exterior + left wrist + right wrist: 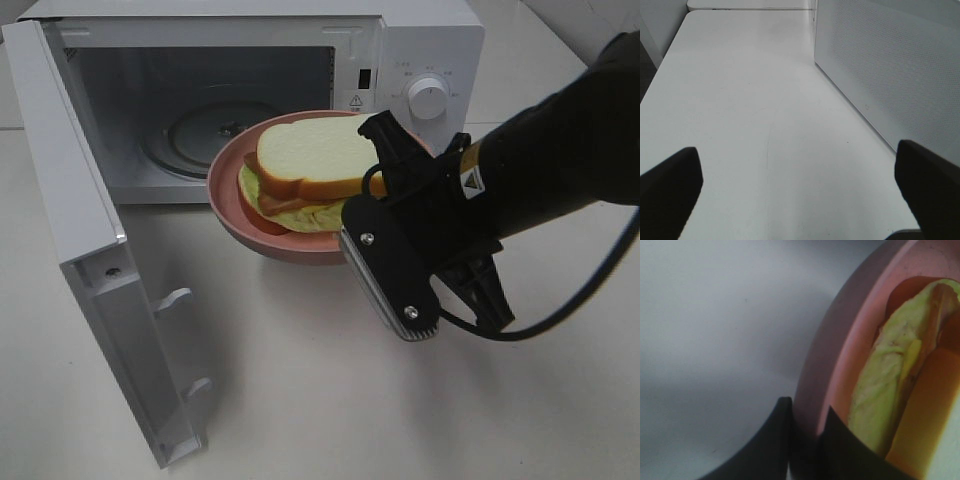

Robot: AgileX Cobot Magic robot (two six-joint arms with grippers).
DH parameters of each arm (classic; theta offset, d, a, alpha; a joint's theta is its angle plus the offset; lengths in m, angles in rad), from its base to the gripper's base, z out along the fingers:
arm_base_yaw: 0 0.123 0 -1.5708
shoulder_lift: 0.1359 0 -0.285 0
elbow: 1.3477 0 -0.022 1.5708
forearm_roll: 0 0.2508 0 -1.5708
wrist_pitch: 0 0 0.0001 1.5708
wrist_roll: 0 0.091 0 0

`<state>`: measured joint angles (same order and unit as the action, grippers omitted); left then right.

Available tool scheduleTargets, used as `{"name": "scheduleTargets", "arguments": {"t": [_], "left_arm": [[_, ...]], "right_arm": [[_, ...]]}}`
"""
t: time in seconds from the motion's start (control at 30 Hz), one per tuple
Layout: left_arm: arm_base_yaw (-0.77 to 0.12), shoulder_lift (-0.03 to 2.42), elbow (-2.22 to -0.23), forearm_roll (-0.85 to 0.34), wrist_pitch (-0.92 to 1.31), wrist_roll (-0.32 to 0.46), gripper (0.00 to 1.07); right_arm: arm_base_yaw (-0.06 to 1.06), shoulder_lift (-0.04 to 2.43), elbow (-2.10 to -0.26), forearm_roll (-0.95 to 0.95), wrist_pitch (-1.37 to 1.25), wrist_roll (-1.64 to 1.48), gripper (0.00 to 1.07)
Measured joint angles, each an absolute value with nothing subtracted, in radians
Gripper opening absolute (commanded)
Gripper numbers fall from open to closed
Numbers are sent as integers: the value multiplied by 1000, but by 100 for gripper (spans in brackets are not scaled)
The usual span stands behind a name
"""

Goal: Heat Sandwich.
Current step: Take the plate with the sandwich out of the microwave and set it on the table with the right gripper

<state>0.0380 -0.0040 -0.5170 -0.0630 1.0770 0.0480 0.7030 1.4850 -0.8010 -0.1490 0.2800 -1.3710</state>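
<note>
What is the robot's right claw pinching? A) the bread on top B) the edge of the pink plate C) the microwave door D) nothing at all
B: the right wrist view shows the right claw closed on the rim of the pink plate, one finger on each side of it, while the sandwich sits untouched on the plate.

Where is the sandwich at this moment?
In the exterior high view the sandwich lies on the pink plate, held by the right pincer at its rim, in front of the open microwave.
</note>
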Motion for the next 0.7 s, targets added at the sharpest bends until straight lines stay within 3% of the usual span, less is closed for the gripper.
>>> {"name": "scheduleTargets", "arguments": {"t": [0.7], "left_arm": [[38, -4, -517, -63, 1077, 48, 100]], "right_arm": [[703, 1124, -533, -152, 372, -1297, 0]]}}
